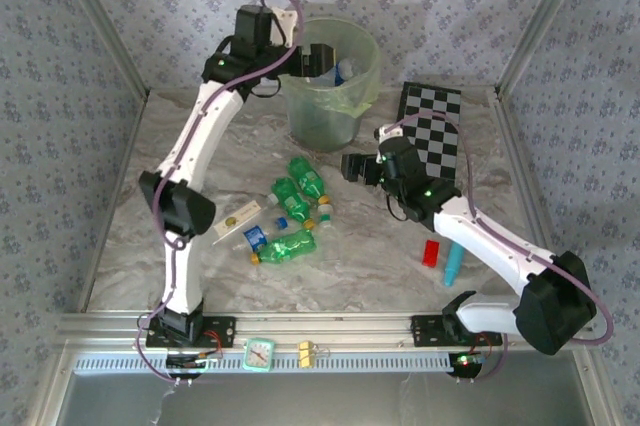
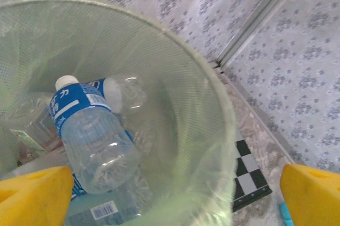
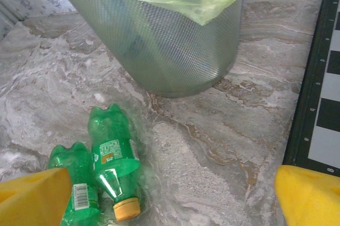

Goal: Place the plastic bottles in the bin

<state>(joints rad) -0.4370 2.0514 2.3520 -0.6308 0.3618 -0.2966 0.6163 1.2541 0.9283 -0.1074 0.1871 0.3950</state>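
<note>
Your left gripper (image 2: 172,198) hangs over the bin (image 2: 204,77), fingers apart, a clear bottle (image 2: 93,141) lying inside; your right gripper (image 3: 170,194), fingers apart, hovers above two green bottles (image 3: 112,151).

Pale green bin (image 1: 322,118); green bottles (image 1: 308,179) — chequered board (image 1: 441,136).

Bright, even light; faint shadows, slightly soft.

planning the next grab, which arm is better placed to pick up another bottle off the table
Right, likely. The right gripper is open beside the green bottles, which lie on the table just ahead of it. The left gripper hangs over the bin, away from them.
</note>
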